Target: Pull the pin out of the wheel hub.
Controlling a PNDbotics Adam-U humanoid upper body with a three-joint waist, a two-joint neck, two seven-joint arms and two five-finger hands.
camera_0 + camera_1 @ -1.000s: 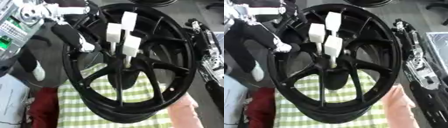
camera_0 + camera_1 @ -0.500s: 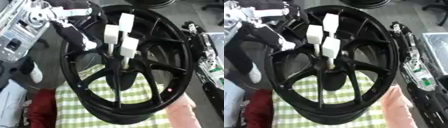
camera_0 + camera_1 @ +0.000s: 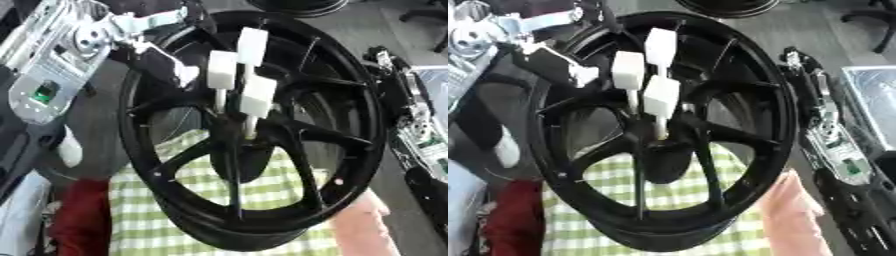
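A black spoked wheel (image 3: 350,100) stands tilted on a green checked cloth (image 3: 149,220). Three white pins with block heads stick out of its hub (image 3: 241,145): a top pin (image 3: 253,46), a left pin (image 3: 221,70) and a lower pin (image 3: 259,96). My left arm comes in from the upper left. Its dark left hand (image 3: 166,64) lies over the rim's upper left, a white tip just left of the left pin. I cannot make out its grip. My right hand (image 3: 800,67) shows as a dark shape beside the rim's right side. No pin is held.
A pink cloth lies at the rim's lower right. A red cloth (image 3: 83,215) lies at the lower left. Another dark tyre (image 3: 297,5) sits at the far edge. My right forearm (image 3: 842,160) runs down the right edge.
My left hand has moved a little toward the pins. The wheel and all three pins stay in place.
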